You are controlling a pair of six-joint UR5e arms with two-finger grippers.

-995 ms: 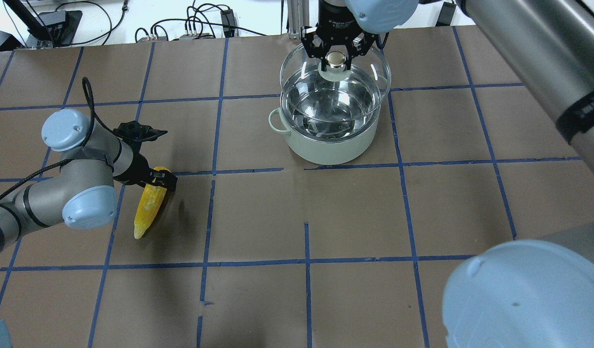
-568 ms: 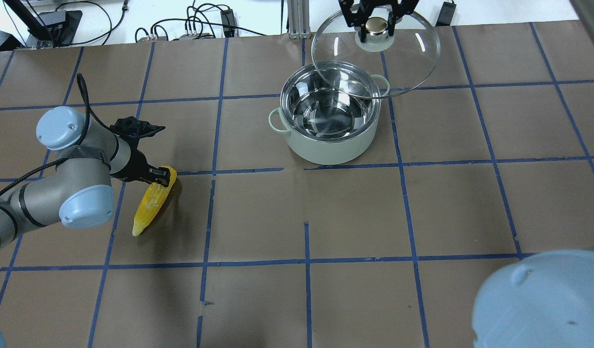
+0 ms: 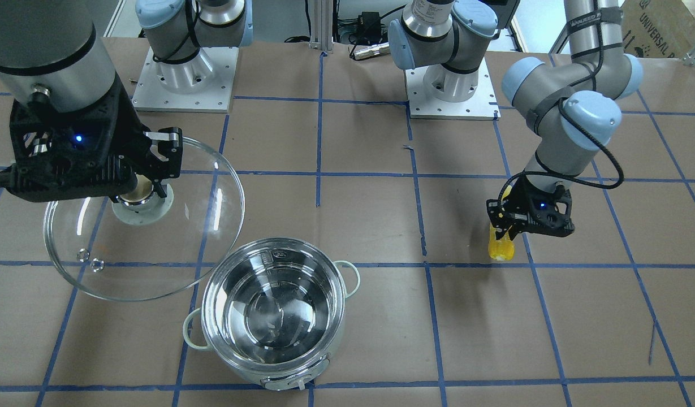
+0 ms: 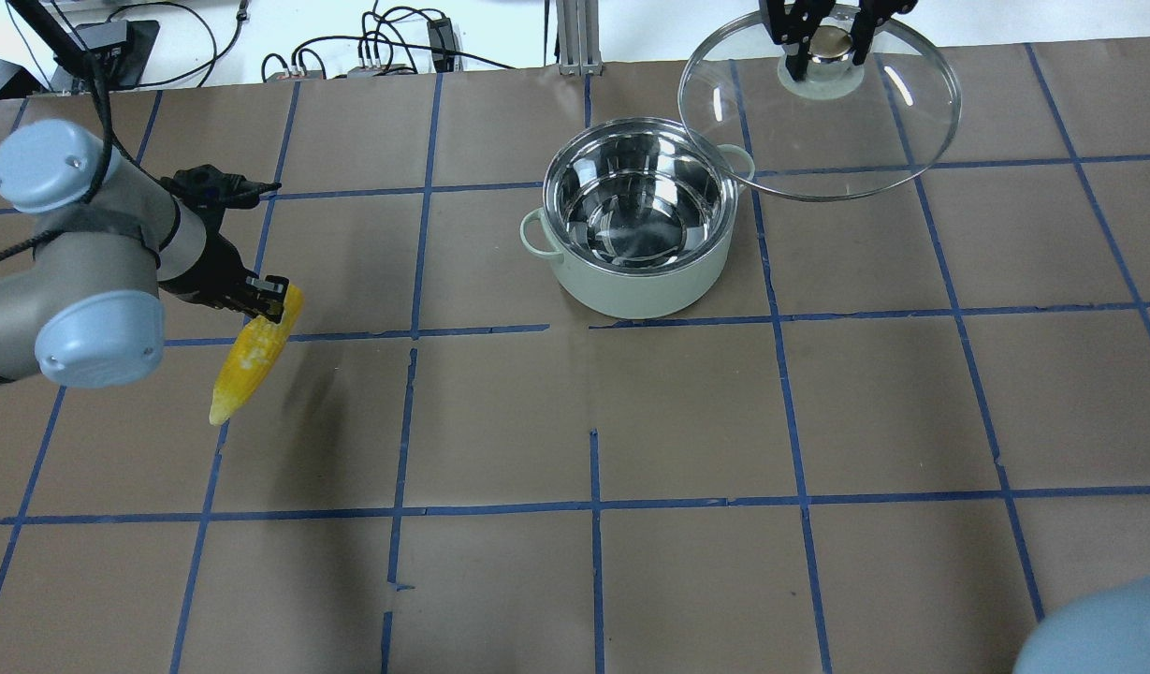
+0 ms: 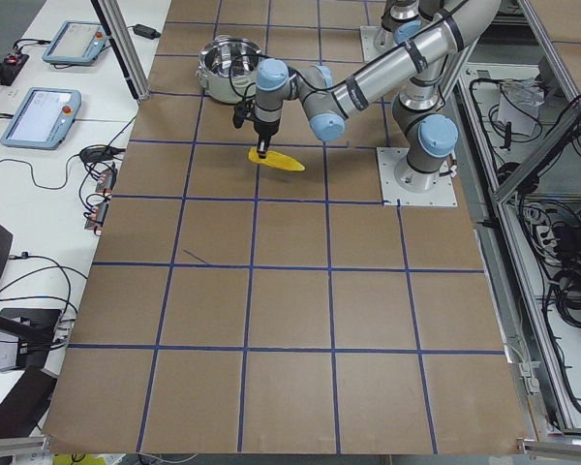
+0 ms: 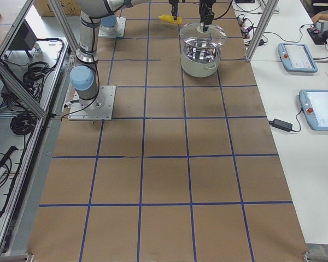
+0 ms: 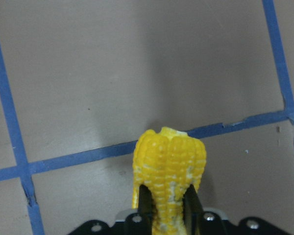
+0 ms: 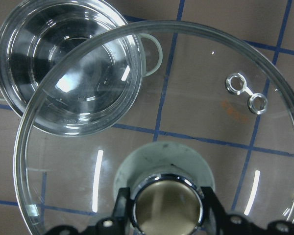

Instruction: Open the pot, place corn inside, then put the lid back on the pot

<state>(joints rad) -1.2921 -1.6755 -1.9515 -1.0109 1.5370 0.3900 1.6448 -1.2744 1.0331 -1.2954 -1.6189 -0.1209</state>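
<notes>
The pot (image 4: 631, 285) stands open and empty at the table's far middle, and it also shows in the front-facing view (image 3: 273, 316). My right gripper (image 4: 829, 45) is shut on the knob of the glass lid (image 4: 879, 136), which hangs tilted above the table, to the right of the pot and beyond it. The lid (image 3: 172, 254) overlaps the pot's rim only in view. On the left, my left gripper (image 4: 268, 292) is shut on the thick end of the corn (image 4: 247, 360). The cob is held above the table, roughly level. In the left wrist view, the fingers (image 7: 146, 208) pinch the corn (image 7: 169, 161).
Brown paper with a blue tape grid covers the table (image 4: 593, 421). Cables and boxes (image 4: 378, 47) lie past the far edge. Both arm bases (image 3: 180, 73) are bolted at the robot's side. A large elbow joint (image 4: 1099, 627) fills the lower right corner of the overhead view.
The right gripper has carried the lid up off the pot and away to the right. The left gripper has lifted the corn off the table and drawn it left.
</notes>
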